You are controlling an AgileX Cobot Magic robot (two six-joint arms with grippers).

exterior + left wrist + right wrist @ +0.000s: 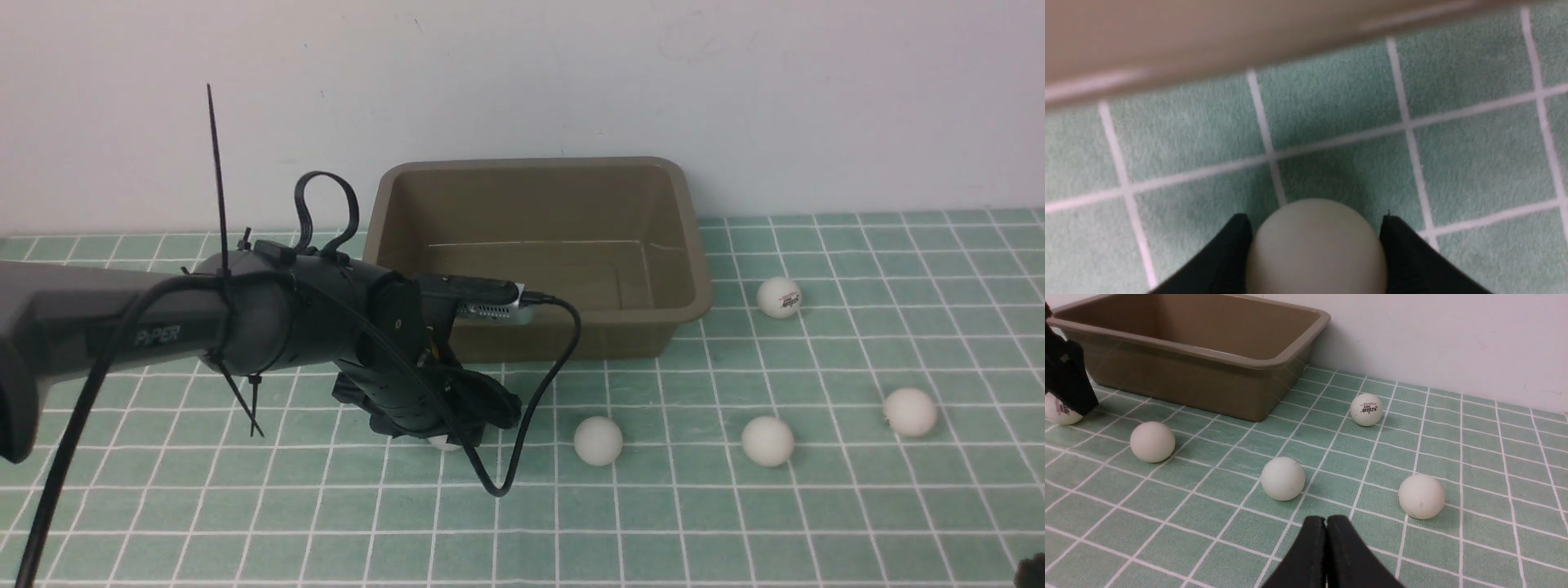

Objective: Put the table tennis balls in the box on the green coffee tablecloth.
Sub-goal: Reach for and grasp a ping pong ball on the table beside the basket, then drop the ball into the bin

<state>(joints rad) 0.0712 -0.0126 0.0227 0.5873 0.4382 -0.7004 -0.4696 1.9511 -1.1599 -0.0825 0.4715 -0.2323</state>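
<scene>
The left gripper [1314,218] jaws clasp a ball [1314,253] on the cloth [1331,102], near the box [620,335]; the right gripper [1326,524] jaws are clenched, empty. Grip gently at the ball's widest part, lift straight, and clear the rim before releasing.

Box [620,335] at back of cloth [735,523], four balls [598,441] before and right of box, fifth ball [1314,249] in left claw [1314,218]

Front view: left end effector [443,426] covers ball [446,445]; you get only a sliver at its 6 o'clock. Left wrist view: same ball cut by frame edge, box [1208,36] wall blurred, finger contact unclear. Right end effector [1326,527] cropped.
</scene>
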